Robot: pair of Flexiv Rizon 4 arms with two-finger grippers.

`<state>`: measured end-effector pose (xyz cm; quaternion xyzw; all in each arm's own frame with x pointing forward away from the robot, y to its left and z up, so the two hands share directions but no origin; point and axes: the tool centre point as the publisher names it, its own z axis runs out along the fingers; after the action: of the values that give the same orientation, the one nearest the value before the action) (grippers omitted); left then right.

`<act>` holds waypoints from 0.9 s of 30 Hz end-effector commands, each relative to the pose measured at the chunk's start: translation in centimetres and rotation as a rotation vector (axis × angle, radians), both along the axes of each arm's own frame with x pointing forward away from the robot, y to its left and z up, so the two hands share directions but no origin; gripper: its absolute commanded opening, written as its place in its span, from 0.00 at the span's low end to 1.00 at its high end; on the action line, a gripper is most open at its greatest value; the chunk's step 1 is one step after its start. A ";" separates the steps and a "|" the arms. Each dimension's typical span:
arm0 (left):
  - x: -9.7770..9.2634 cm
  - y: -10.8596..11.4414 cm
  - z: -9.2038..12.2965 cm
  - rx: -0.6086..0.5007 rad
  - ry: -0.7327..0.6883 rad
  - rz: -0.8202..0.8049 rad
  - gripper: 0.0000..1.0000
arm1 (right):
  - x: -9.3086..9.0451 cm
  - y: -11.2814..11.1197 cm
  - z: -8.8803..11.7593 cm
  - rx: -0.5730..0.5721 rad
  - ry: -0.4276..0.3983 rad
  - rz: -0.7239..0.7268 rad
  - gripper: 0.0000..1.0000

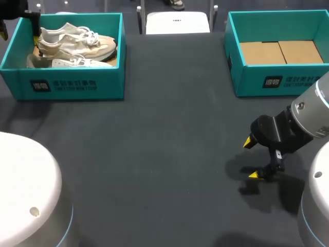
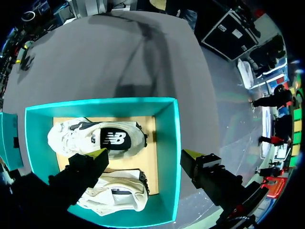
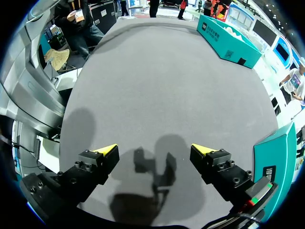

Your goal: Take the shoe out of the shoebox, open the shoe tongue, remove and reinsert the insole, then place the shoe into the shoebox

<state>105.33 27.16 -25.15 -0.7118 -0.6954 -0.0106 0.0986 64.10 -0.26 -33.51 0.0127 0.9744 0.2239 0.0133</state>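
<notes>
Two pale shoes lie side by side in the teal shoebox [image 1: 72, 85] at the table's far left. In the left wrist view the shoe [image 2: 95, 138] showing a dark insole lies ahead of the other shoe [image 2: 114, 193]. My left gripper [image 2: 145, 155] hangs open above this box's wall [image 2: 174, 143], one finger over the shoes and the other outside the box. In the head view only a dark part of that arm [image 1: 32, 19] shows at the box's far left corner. My right gripper [image 1: 252, 159] stands open, low over bare table at the right, holding nothing.
A second teal shoebox [image 1: 247, 77], holding only its cardboard floor, stands at the far right, just beyond my right gripper [image 3: 153, 150]. The rounded white bases [image 1: 25, 190] of my arms fill the near corners. Dark grey cloth covers the table [image 1: 169, 144] between the boxes.
</notes>
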 end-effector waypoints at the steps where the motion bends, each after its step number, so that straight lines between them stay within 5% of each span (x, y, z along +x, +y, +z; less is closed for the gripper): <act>1: -1.1 0.3 -1.2 -0.019 -0.040 0.014 1.00 | -0.2 -0.1 0.1 -0.001 -0.002 -0.001 1.00; 27: -1.1 0.1 -5.2 -0.089 -0.110 -0.016 1.00 | -0.2 -0.1 0.1 -0.001 -0.002 -0.001 1.00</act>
<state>103.99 27.22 -29.76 -0.7193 -0.6937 -0.0198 0.0298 64.11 -0.26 -33.51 0.0127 0.9744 0.2239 0.0133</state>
